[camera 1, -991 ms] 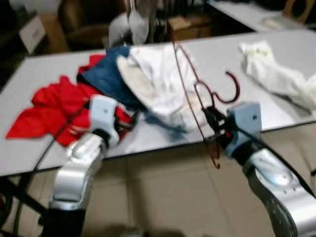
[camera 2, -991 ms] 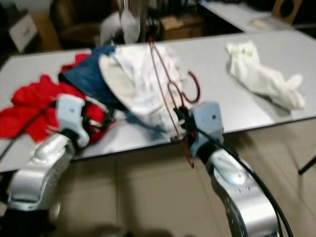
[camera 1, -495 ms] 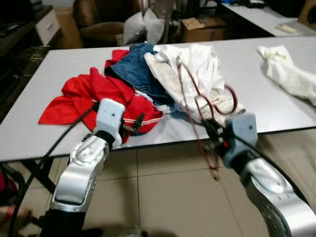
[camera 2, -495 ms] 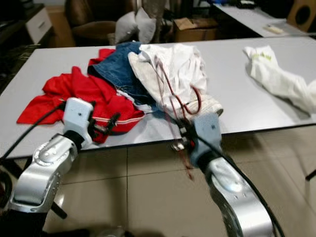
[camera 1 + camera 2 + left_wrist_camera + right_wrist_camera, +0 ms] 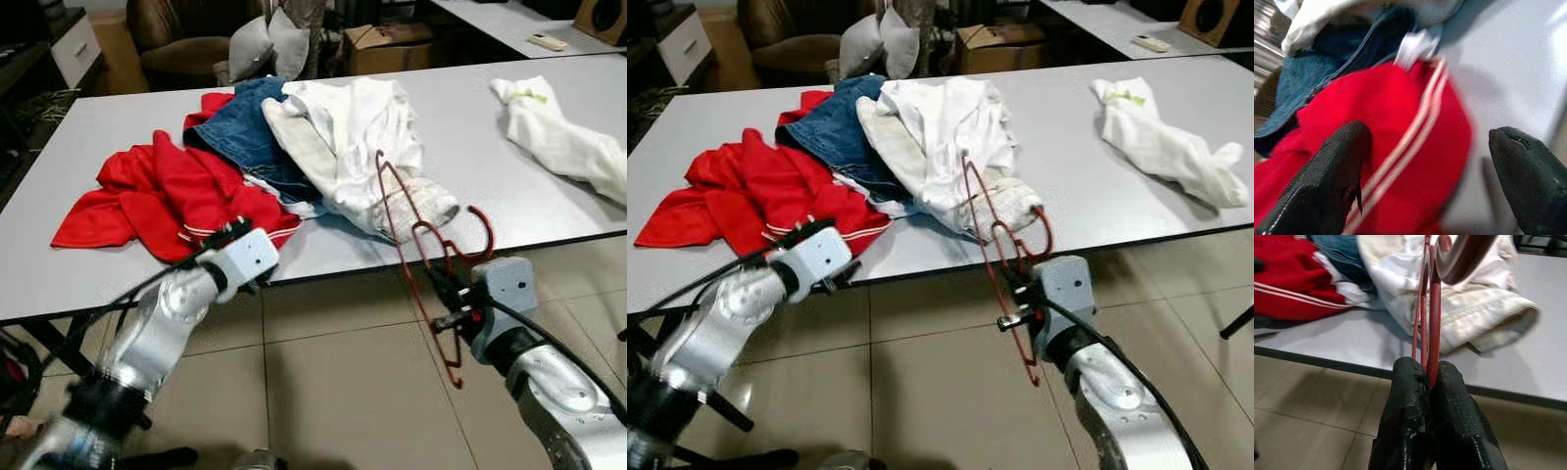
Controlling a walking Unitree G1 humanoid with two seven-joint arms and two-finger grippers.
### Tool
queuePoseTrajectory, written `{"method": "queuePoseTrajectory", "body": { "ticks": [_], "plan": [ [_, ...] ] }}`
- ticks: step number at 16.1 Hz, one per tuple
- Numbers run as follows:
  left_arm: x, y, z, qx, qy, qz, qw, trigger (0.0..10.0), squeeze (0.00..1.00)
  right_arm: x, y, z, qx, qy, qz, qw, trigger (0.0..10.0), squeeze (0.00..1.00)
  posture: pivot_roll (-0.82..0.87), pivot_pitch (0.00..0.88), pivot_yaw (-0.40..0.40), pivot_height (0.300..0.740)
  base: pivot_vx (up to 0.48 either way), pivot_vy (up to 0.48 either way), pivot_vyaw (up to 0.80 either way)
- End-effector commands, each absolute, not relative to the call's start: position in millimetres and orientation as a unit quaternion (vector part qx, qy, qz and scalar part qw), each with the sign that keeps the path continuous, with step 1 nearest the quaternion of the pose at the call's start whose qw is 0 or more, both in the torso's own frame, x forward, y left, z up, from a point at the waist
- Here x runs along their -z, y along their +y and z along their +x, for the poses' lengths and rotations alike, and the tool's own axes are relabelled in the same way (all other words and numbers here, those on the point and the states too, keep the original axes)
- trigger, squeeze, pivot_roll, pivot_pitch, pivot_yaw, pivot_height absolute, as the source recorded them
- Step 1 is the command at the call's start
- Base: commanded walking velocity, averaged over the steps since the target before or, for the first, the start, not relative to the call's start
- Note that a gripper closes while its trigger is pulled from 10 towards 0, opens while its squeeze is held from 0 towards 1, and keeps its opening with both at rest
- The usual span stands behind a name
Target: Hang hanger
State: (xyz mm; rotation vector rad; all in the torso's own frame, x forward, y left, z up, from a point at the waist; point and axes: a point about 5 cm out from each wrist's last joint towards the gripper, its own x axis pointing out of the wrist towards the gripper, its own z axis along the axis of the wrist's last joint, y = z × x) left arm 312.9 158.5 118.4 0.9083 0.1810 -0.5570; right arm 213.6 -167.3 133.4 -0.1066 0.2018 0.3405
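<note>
— Where the pale grey surface [image 5: 549,211] runs across the room, what lies on it?

— A heap of clothes: a crumpled red garment with white stripes [image 5: 162,196] toward the robot's left, a folded blue denim piece [image 5: 245,132] behind it, and a cream-white garment [image 5: 358,137] draped over the denim and reaching toward the near edge. Well apart, toward the right end, lies a second white cloth with a small green mark [image 5: 554,132]. The floor is beige tile [image 5: 333,392]; beyond the far edge stand a brown leather armchair [image 5: 181,34] with grey cushions [image 5: 260,44], and an open cardboard box [image 5: 387,44]. (A second pale table [image 5: 490,15] shows at the back right.)

— And the right tool?

— The right tool [image 5: 1429,382] hangs just off the near edge of the surface, over the tile. Its two black fingers [image 5: 1405,431] are pressed together on the wires of the thin red wire hanger [image 5: 421,240], with no gap showing between them in the wrist view.

— Where does the hanger sit?

— It stands nearly upright and tilted, clear of the floor. Its upper frame rises in front of the cream-white garment, its hook curls out to the right above the tool, and its lowest corner dips below the fingers over the tile. Whether the frame touches the garment I cannot tell.

— The left tool?

— The left tool [image 5: 1425,161] is at the near edge, by the red garment. Its fingers are spread wide apart and grip nothing, with the striped hem of that garment between them in the wrist view.
</note>
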Motion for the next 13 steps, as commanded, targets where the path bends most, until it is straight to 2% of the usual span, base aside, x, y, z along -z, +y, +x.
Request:
{"method": "queuePoseTrajectory", "body": {
  "ticks": [1,2,3,4,5,6,7,13],
  "plan": [
    [-114.5,163.4,315.7,0.266,0.094,0.459,0.843,9.5,0.00,-132.9,-164.2,211.5,-0.177,0.098,-0.056,0.978,10.0,0.00,-0.02,0.000,0.052,0.723,0.000,0.000,0.00],
    [-112.4,166.8,321.7,0.263,0.092,0.483,0.830,7.7,0.00,-132.2,-162.6,211.7,-0.178,0.095,-0.057,0.978,10.0,0.00,-0.02,0.000,0.050,0.723,0.000,0.000,0.00],
    [-112.8,168.9,329.0,0.250,0.087,0.491,0.830,6.4,0.00,-131.6,-160.7,211.8,-0.181,0.094,-0.058,0.977,10.0,0.00,-0.02,0.000,0.049,0.723,0.000,0.000,0.00],
    [-112.9,169.8,334.9,0.242,0.083,0.503,0.826,4.1,0.00,-130.4,-158.6,211.5,-0.187,0.095,-0.064,0.976,10.0,0.00,-0.02,0.000,0.050,0.723,0.000,0.000,0.00],
    [-111.3,170.7,338.6,0.242,0.080,0.522,0.814,2.9,0.00,-129.7,-157.6,211.1,-0.189,0.095,-0.066,0.975,10.0,0.00,-0.03,0.000,0.052,0.723,0.000,0.000,0.00],
    [-110.7,172.0,341.8,0.244,0.075,0.542,0.800,3.0,0.00,-129.6,-157.2,210.8,-0.189,0.094,-0.066,0.975,10.0,0.00,-0.03,0.000,0.058,0.723,0.000,0.000,0.00],
    [-115.8,172.5,345.4,0.238,0.059,0.548,0.799,4.0,0.00,-130.7,-158.5,210.6,-0.186,0.091,-0.066,0.976,10.0,0.00,-0.04,0.000,0.061,0.723,0.000,0.000,0.00],
    [-128.8,167.5,344.0,0.254,0.000,0.524,0.813,4.8,0.00,-130.5,-161.6,207.9,-0.179,0.090,-0.065,0.978,10.0,0.00,-0.03,0.000,0.058,0.723,0.000,0.000,0.00]
  ]
}}
